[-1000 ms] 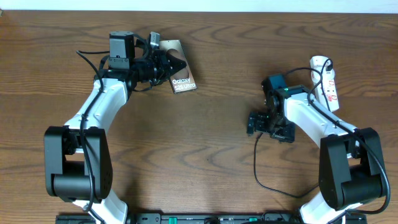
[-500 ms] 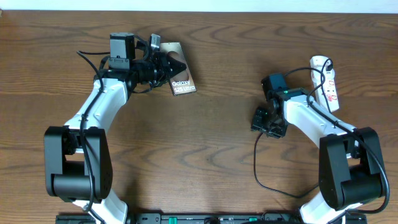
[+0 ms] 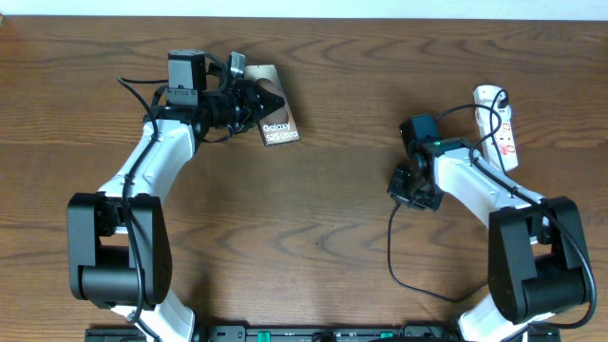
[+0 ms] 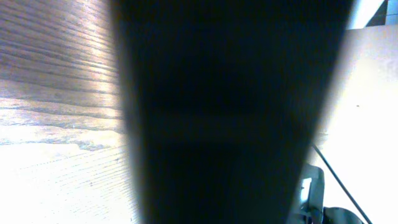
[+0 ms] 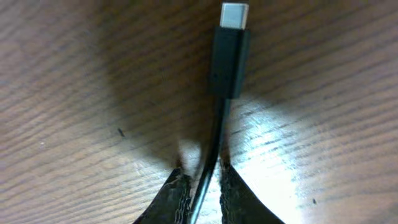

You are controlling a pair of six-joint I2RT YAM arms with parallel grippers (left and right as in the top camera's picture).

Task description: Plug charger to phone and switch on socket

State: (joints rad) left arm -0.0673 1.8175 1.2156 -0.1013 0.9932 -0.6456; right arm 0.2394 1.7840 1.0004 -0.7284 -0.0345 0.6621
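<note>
Okay, overhead: the left gripper (image 3: 265,98) sits over the upper half of the phone (image 3: 282,127) just left of the table's (image 3: 332,76) middle, jaw state can't tell; the right gripper (image 3: 407,185) is near the socket (image 3: 503,122) at the right edge, with the charger (image 3: 389,249) cable trailing from it toward the near edge. Left wrist: a dark blurred shape (image 4: 230,112) fills the middle over wood grain, so again can't tell whether the claw is pinching anything. Right wrist: the finger pads (image 5: 177,198) are still closing around the thin black cable, and the charger's plug tip (image 5: 232,50) sticks out just ahead of them over the wood.
</note>
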